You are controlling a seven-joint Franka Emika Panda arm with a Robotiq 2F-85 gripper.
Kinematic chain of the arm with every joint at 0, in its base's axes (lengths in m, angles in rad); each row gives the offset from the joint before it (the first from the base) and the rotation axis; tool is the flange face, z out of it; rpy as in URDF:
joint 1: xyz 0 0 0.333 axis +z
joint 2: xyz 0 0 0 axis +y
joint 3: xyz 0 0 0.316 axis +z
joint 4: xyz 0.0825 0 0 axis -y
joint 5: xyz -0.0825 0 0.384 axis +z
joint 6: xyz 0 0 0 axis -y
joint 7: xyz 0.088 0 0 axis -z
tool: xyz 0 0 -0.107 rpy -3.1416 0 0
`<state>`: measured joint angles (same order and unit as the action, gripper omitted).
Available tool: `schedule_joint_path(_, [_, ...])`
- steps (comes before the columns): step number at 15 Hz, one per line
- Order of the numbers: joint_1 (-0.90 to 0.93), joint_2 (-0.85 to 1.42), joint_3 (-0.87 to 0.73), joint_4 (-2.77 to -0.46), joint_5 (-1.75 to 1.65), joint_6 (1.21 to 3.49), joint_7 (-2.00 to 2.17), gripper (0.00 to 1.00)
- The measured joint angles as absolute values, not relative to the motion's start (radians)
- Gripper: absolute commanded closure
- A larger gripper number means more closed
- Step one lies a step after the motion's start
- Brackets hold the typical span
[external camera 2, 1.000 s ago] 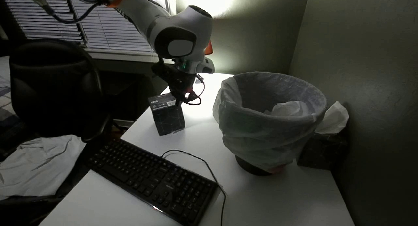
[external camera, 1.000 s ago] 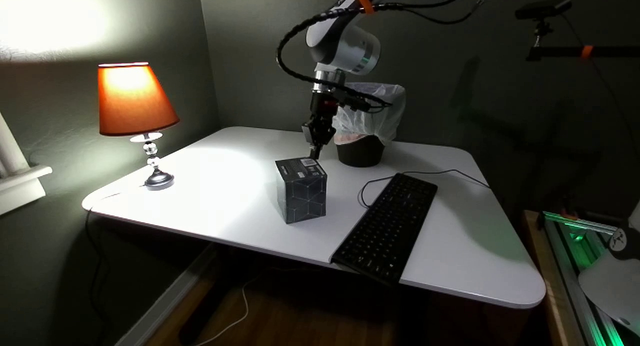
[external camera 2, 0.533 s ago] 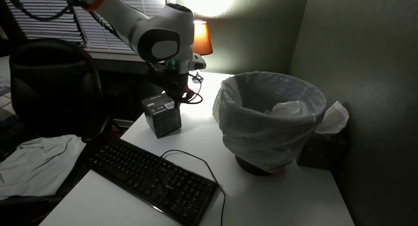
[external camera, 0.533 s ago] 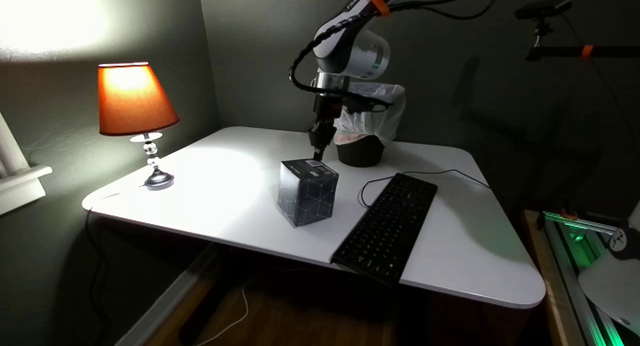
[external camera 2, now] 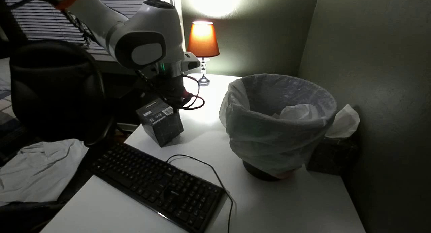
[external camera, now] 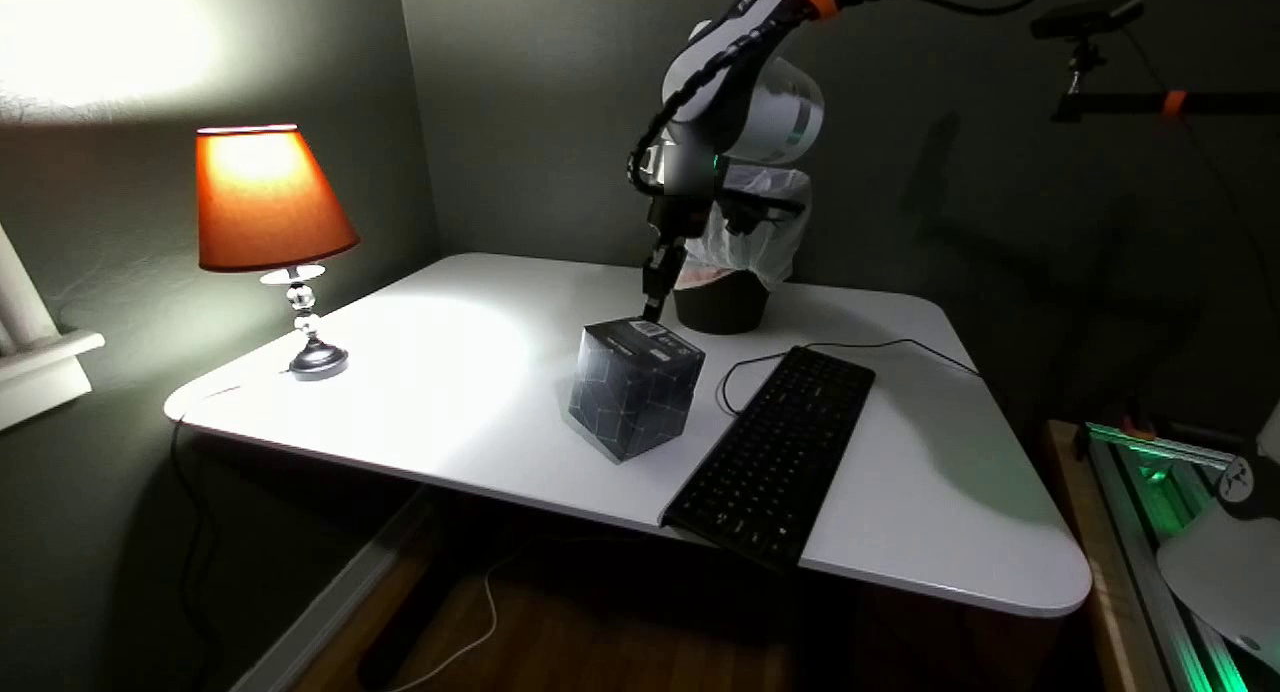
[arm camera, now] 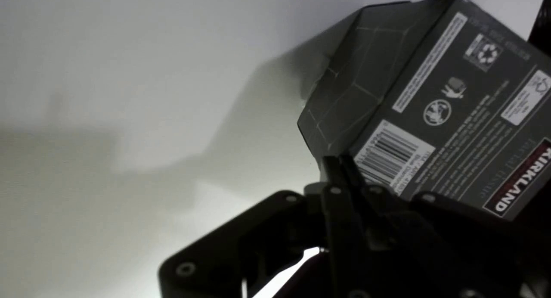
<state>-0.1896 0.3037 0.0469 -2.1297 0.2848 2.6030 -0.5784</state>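
A dark tissue box [external camera: 637,397] with a pale line pattern is over the white table [external camera: 420,372], tilted with one corner low; I cannot tell whether it touches the table. It also shows in an exterior view [external camera 2: 165,127]. In the wrist view the box [arm camera: 456,113] shows its printed face with a barcode. My gripper [arm camera: 340,161] has its fingers close together at the box's edge beside the barcode, pinching it there. The gripper also shows at the box's top rear edge in both exterior views [external camera: 652,312] [external camera 2: 175,109].
A black keyboard [external camera: 780,442] with a cable lies beside the box. A lined trash bin [external camera 2: 276,142] stands behind, with another dark tissue box [external camera 2: 331,155] by the wall. A lit orange lamp [external camera: 265,212] stands at the table's far corner. A black chair [external camera 2: 57,88] is beyond the edge.
The gripper and box have moved together toward the keyboard and the table's front edge. The box has turned and tilted more, showing more of its side face.
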Motion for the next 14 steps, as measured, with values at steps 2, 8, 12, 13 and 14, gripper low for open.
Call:
schedule_joint_path(2, [-0.19,0.279,0.048,-2.173,0.281,2.641,-0.619,0.99])
schedule_joint_path(8, [-0.191,0.234,0.058,-2.307,0.248,2.858,-0.78,0.99])
schedule_joint_path(12, [-0.202,0.233,0.086,-2.368,0.253,3.016,-0.899,0.99])
schedule_joint_path(13, [-0.208,0.232,0.097,-2.376,0.255,3.033,-0.918,0.71])
schedule_joint_path(14, [-0.218,0.231,0.111,-2.38,0.267,3.036,-0.933,0.69])
